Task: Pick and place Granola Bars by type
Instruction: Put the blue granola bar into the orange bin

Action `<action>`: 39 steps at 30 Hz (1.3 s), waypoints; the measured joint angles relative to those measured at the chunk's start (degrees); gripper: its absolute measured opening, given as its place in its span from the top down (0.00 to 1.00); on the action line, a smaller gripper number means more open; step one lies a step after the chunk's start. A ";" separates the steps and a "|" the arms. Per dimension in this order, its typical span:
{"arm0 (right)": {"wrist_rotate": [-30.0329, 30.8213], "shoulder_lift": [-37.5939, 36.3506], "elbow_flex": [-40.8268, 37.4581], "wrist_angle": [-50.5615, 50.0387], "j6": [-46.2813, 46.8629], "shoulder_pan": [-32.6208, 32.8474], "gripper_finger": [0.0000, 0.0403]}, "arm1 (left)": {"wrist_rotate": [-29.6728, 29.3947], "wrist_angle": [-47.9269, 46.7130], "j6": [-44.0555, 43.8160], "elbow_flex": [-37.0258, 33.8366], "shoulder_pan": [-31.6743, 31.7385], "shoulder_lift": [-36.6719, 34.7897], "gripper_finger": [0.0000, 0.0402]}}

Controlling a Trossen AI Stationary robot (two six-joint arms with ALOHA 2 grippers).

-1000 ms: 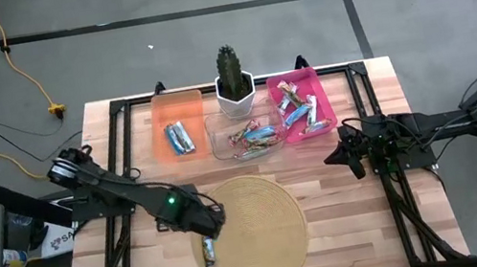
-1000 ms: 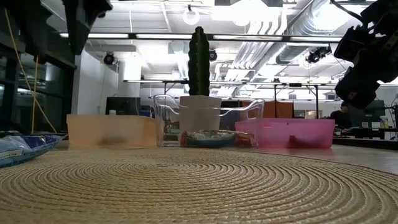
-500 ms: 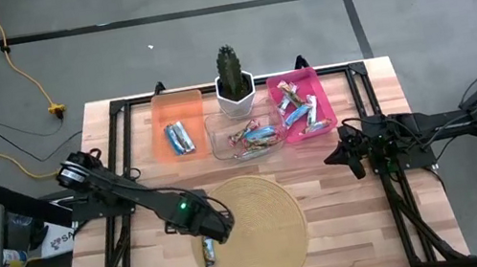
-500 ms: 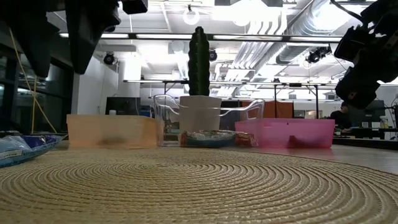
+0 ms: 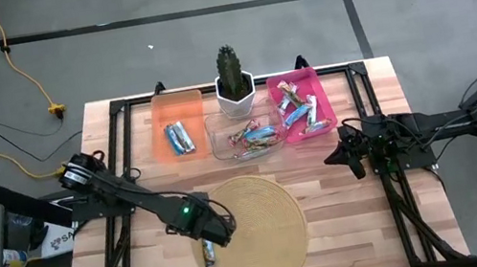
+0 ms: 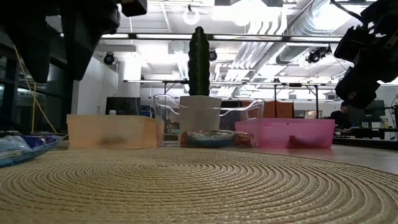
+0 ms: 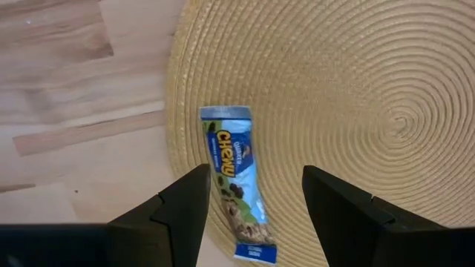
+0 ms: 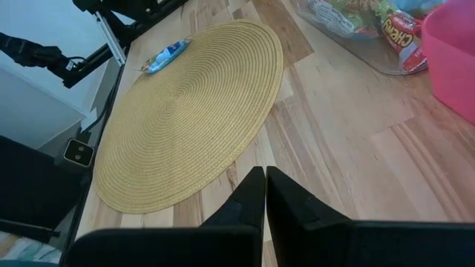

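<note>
A blue-and-white granola bar point(image 7: 236, 182) lies flat on the left rim of the round woven mat point(image 5: 260, 232); it also shows in the high view point(image 5: 208, 251) and at the low view's left edge point(image 6: 22, 148). My left gripper point(image 7: 256, 178) hangs open above it, pointing down, a finger on either side and clear of it. Other granola bars lie in the orange bin point(image 5: 181, 135), the clear bin point(image 5: 244, 134) and the pink bin point(image 5: 302, 108). My right gripper point(image 5: 351, 158) waits shut at the table's right side.
A cactus in a white pot point(image 5: 232, 81) stands behind the clear bin at the table's far edge. The three bins stand in a row along the far side. Bare wood lies between the mat and the bins and to the mat's right.
My left gripper has come down and a little toward the table's near edge, over the blue-and-white bar, rolling slightly about its own line. Its fingers stay open. The bar has not moved.
</note>
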 joint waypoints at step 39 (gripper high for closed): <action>-0.03 0.02 -0.09 -0.02 0.01 0.00 1.00 | 5.57 4.48 -9.10 -0.02 -0.41 9.25 0.18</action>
